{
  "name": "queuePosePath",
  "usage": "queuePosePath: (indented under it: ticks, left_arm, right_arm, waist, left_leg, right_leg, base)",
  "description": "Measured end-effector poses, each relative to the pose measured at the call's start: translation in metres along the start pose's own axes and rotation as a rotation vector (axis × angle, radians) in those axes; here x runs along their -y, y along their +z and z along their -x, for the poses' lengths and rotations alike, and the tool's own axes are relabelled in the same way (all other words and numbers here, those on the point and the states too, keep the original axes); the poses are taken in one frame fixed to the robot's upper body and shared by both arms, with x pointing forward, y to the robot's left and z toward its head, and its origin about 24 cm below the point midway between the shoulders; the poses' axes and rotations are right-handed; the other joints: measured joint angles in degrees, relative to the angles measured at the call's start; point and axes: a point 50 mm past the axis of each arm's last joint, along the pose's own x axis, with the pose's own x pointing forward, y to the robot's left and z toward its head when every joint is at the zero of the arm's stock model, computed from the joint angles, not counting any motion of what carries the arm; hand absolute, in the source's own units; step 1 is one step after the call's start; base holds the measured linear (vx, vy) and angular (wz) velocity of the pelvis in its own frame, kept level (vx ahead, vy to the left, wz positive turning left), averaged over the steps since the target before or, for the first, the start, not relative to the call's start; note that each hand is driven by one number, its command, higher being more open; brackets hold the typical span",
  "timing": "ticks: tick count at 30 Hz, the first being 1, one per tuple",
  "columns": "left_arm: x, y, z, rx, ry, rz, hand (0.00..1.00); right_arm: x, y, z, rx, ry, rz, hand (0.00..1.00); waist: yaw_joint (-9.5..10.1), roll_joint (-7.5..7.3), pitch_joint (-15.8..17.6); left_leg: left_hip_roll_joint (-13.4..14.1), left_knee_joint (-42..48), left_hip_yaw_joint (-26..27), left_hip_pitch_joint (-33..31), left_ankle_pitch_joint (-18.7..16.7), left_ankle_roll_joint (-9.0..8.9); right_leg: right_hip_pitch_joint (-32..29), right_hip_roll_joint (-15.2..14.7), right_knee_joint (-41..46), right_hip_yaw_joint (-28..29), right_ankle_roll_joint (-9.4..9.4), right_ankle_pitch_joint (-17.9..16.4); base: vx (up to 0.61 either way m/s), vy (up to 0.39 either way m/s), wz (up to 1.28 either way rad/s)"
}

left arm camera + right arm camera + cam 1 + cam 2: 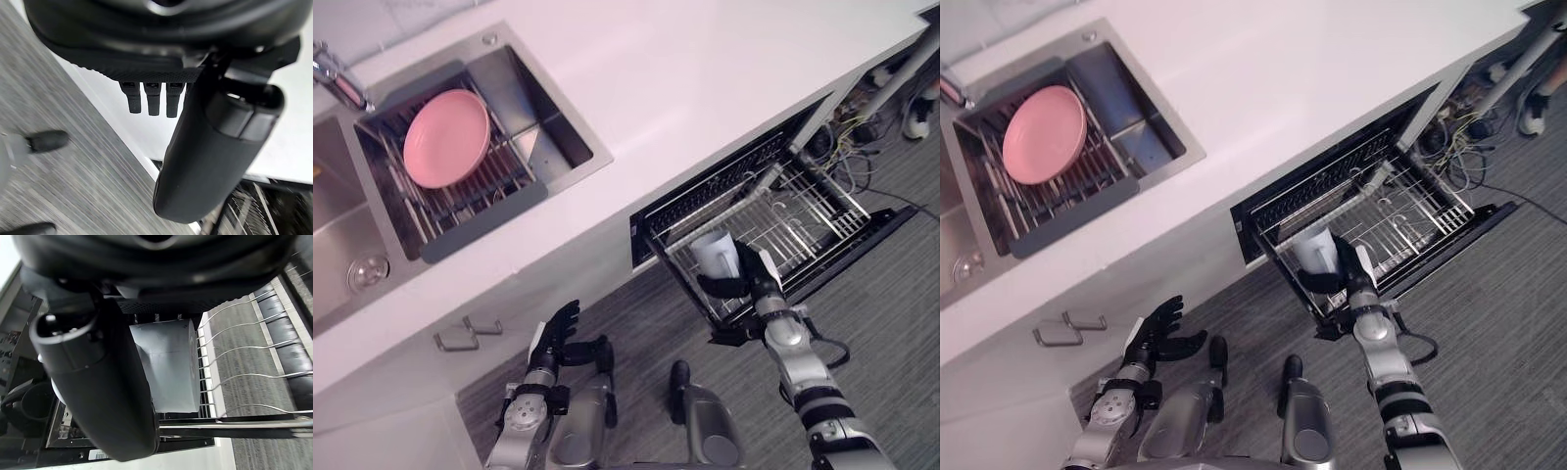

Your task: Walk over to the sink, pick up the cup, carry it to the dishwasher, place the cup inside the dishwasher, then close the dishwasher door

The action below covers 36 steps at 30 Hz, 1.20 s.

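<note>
A pale grey cup (715, 253) sits at the left end of the pulled-out wire rack (803, 211) of the dishwasher (744, 176), with my right hand (744, 281) curled round it. In the right wrist view the cup (168, 364) shows between thumb (98, 382) and palm, over the rack wires. The dishwasher door (871, 240) is pulled straight out at the front of the rack. My left hand (556, 336) hangs low in front of the cabinet, its fingers (151, 98) relaxed and holding nothing.
A sink (578, 147) in the white counter (705, 78) holds a dark rack with a pink plate (446, 137). A tap (337, 78) stands at far left. Cabinet handles (470, 333) lie below. Cables (852, 147) and a person's shoe (920, 113) lie at far right.
</note>
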Motion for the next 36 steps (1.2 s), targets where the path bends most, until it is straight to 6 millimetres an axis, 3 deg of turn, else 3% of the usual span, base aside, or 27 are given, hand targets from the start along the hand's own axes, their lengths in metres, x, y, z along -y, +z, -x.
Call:
queuePosePath:
  ticks: [1, 4, 11, 17, 23, 29, 34, 36]
  left_arm:
    - [-0.002, 0.001, -0.001, 0.005, 0.010, 0.004, 0.90]
    - [-0.004, 0.008, -0.006, 0.028, 0.053, 0.017, 0.90]
    - [0.004, 0.022, -0.018, 0.076, 0.076, 0.060, 0.90]
    - [0.008, 0.029, -0.021, 0.102, 0.077, 0.079, 0.90]
    - [0.007, 0.022, -0.020, 0.076, 0.079, 0.075, 0.90]
    - [0.006, 0.005, -0.015, 0.005, 0.085, 0.069, 0.90]
    - [-0.004, -0.026, 0.000, -0.118, 0.148, 0.095, 0.90]
    - [-0.003, -0.035, 0.004, -0.159, 0.149, 0.095, 0.90]
  right_arm:
    - [0.002, 0.007, -0.004, 0.016, -0.018, -0.004, 0.90]
    - [0.007, 0.022, -0.015, 0.044, -0.057, -0.012, 0.90]
    - [0.012, 0.039, -0.022, 0.082, -0.128, -0.044, 0.90]
    - [0.012, 0.040, -0.019, 0.089, -0.171, -0.096, 0.90]
    - [-0.001, 0.037, -0.002, 0.112, -0.156, -0.180, 0.90]
    - [-0.006, 0.024, 0.048, 0.138, -0.193, -0.273, 0.90]
    - [-0.004, 0.019, 0.101, 0.158, -0.245, -0.309, 0.90]
    - [-0.004, 0.019, 0.114, 0.159, -0.258, -0.314, 0.90]
  waist:
    - [0.48, 0.02, 0.62]
    - [1.28, -0.02, 2.32]
    - [2.18, -0.04, 2.65]
    - [2.05, -0.06, 2.75]
    - [2.00, -0.30, 3.55]
    - [0.91, -0.86, 3.30]
    - [-0.98, -4.08, 0.70]
    - [-1.16, -4.65, -0.72]
  left_leg:
    - [0.32, 0.20, 0.91, -0.71, 0.52, -0.26]
    - [1.01, 1.80, 1.64, -2.37, 0.63, -0.34]
    - [1.77, 4.20, 3.01, -4.00, -0.05, -0.81]
    - [2.06, 4.60, 2.99, -3.52, -0.85, -1.16]
    - [2.05, 4.47, 2.52, -0.83, -1.85, -1.40]
    - [1.81, 4.42, 1.35, 2.29, -3.48, -1.76]
    - [1.89, 7.31, 0.23, 4.28, -5.72, -2.43]
    - [1.86, 7.95, -0.10, 4.98, -6.50, -2.42]
  right_leg:
    - [-1.00, -0.08, 0.84, -0.06, 0.00, -0.12]
    - [-2.38, -0.11, 2.10, -0.43, -0.21, -0.86]
    - [-3.49, -0.08, 2.87, -0.55, -0.65, -1.35]
    - [-2.60, -0.01, 2.91, -1.21, -0.83, -1.80]
    - [0.31, -0.03, 2.60, -1.75, -0.92, -2.81]
    - [4.98, -0.02, 0.85, -3.19, -0.55, -3.84]
    - [10.41, 0.15, -1.69, -4.91, -0.15, -4.64]
    - [12.07, 0.17, -2.67, -5.46, 0.06, -4.77]
  base:
    - [-0.05, -0.039, 0.09]
    - [-0.01, -0.040, 0.05]
    - [0.07, -0.033, -0.05]
    - [0.05, -0.015, -0.01]
    - [0.01, -0.003, 0.05]
    - [0.06, -0.007, 0.10]
    - [0.12, -0.012, 0.11]
    - [0.11, 0.002, 0.10]
